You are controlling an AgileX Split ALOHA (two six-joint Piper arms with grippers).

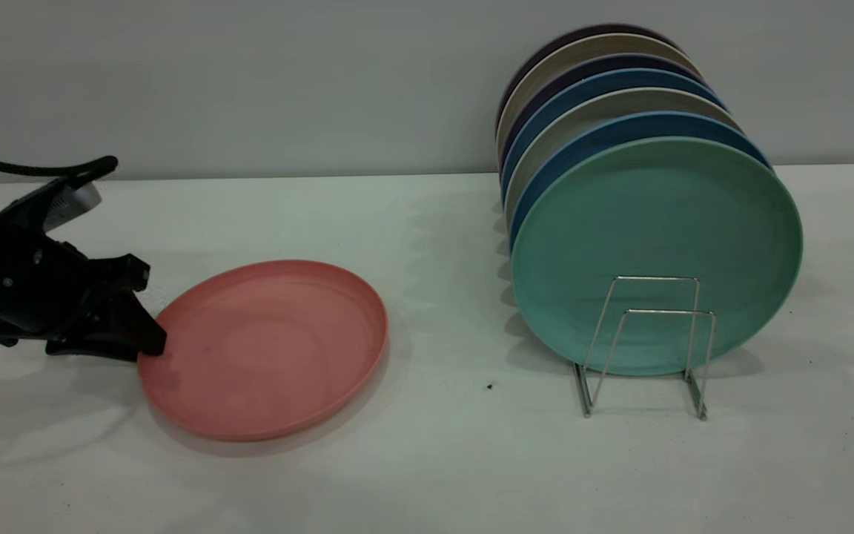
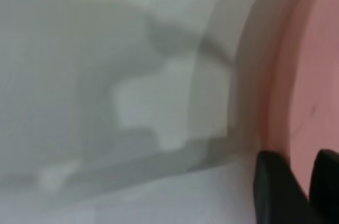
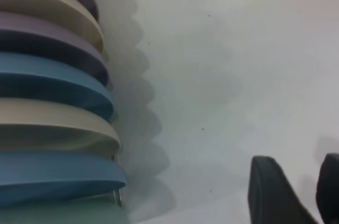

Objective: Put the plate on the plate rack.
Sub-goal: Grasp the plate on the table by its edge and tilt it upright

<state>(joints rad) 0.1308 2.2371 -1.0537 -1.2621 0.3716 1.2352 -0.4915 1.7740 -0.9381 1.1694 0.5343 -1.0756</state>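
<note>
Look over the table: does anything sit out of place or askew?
The pink plate lies flat, apart from the plate rack where the others stand upright. The left gripper is at its rim. Otherwise, nothing is spilled or broken.

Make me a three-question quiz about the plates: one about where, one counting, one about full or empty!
1. Where is the pink plate? A standing in the plate rack B flat on the table C under the table
2. How many plates stand in the rack? A seven B four C ten
3. The rack's two front loops are: A full B broken C empty
Answers: B, it lies on the table, left tool at its rim; A, seven rims show; C, nothing sits between them.
</note>
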